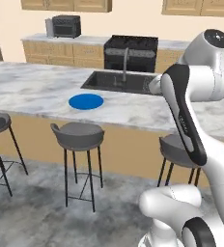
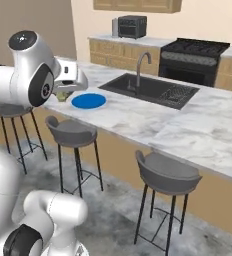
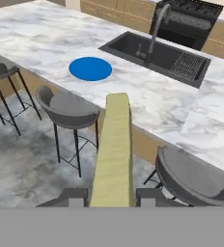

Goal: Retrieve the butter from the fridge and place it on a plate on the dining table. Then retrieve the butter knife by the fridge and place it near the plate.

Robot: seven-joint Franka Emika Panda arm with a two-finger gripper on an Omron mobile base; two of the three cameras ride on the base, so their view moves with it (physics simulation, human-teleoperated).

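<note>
Fingers (image 3: 77, 198) clamped on butter (image 3: 114, 149): hand view shows one dark tip each side of the yellow stick's near end, both touching it. Stick runs lengthwise away from gripper (image 3: 112, 198), far end pointing twd dining table (image 3: 147, 103) edge. Butter held in the air, over floor/stool area on the near side of the table, not above the marble yet.

Gripper (image 2: 64, 95) in right base view: tucked under the white wrist at left, a bit of yellow-green visible below it, just beside plate (image 2: 89, 101) in that view's line of sight; contact w/ table can't be judged from there.

Plate (image 1: 86, 102): blue, round, flat on marble top, nothing on it. Sits near the table's front edge, left of sink (image 1: 119, 81) and close to it. Same in hand view: plate (image 3: 90, 68) ahead-left of butter's far end.

Sink: dark, rectangular, w/ tall curved faucet (image 2: 140, 67); ribbed rack in its right part.

Stools (image 1: 77, 136): grey seats, black legs, lined along table's tan front side. One directly below plate area.

Background: black range (image 1: 131, 52) behind sink; toaster oven (image 1: 66, 26) on rear counter; wood cabinets above and below.
</note>
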